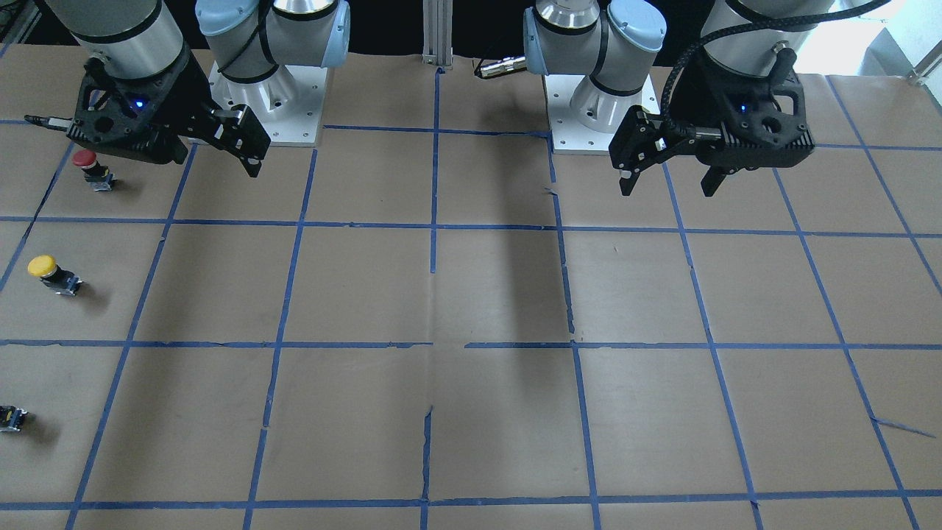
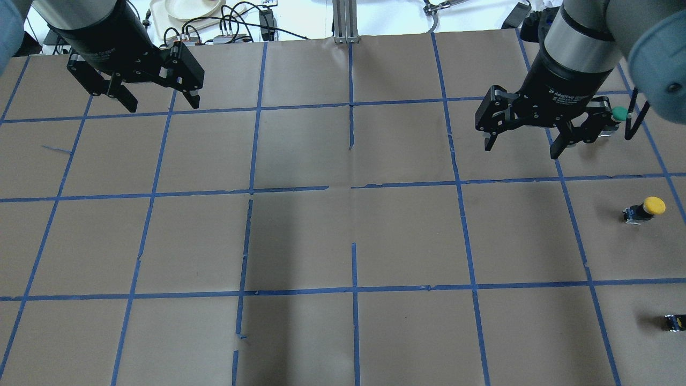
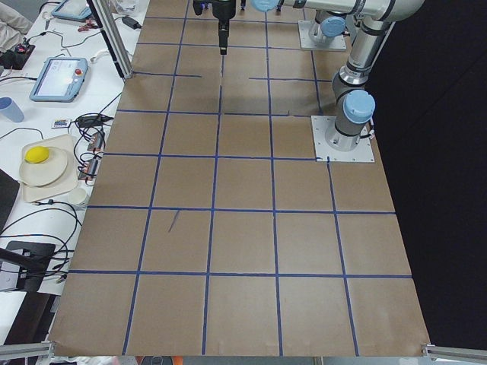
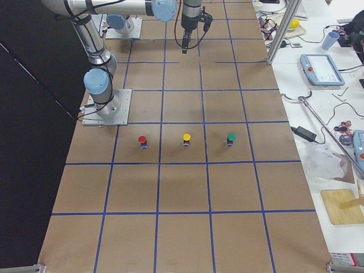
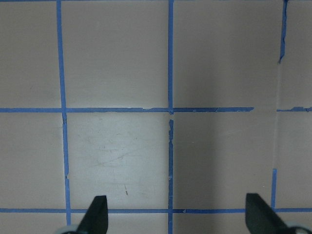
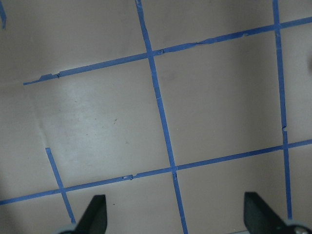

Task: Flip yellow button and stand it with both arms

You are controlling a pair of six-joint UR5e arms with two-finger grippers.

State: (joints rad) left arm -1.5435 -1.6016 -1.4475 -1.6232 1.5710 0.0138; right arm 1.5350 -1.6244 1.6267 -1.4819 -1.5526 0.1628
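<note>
Standing at the robot's right end, the nearest thing is the brown-paper-covered worktop (image 1: 471,294), ruled into squares by blue tape lines (image 1: 221,344). A little way in stand three small push buttons in one row, each in its own square. The red-capped push button (image 1: 90,168) on a dark body is toward the robot's bases. The round-capped yellow button (image 2: 647,208) on a dark blocky body comes next, and the green-capped push button (image 4: 230,138) is on the operators' side. So the yellow one is the middle of the three. From this end its cap shows above its body, and it is well apart from both grippers.

Beyond the row are two arms. The silver-grey jointed right arm (image 2: 579,48), with light-blue joint caps, carries its black right gripper (image 2: 521,149) pointing down, raised off the paper. From overhead the green cap shows at the gripper's edge. Its fingers (image 6: 96,214) are spread wide with only paper between them.

Farther off, the matching left arm (image 2: 91,21) hangs its left gripper (image 2: 163,106) in the same downward pose. Its fingers (image 5: 97,214) are likewise wide apart and hold nothing. One blue light (image 1: 138,104) glows on each gripper.

Farthest, on the white side bench (image 3: 34,114), one pale plate (image 3: 57,169) holds a single yellow rounded object (image 3: 36,155); I cannot tell what it is.
</note>
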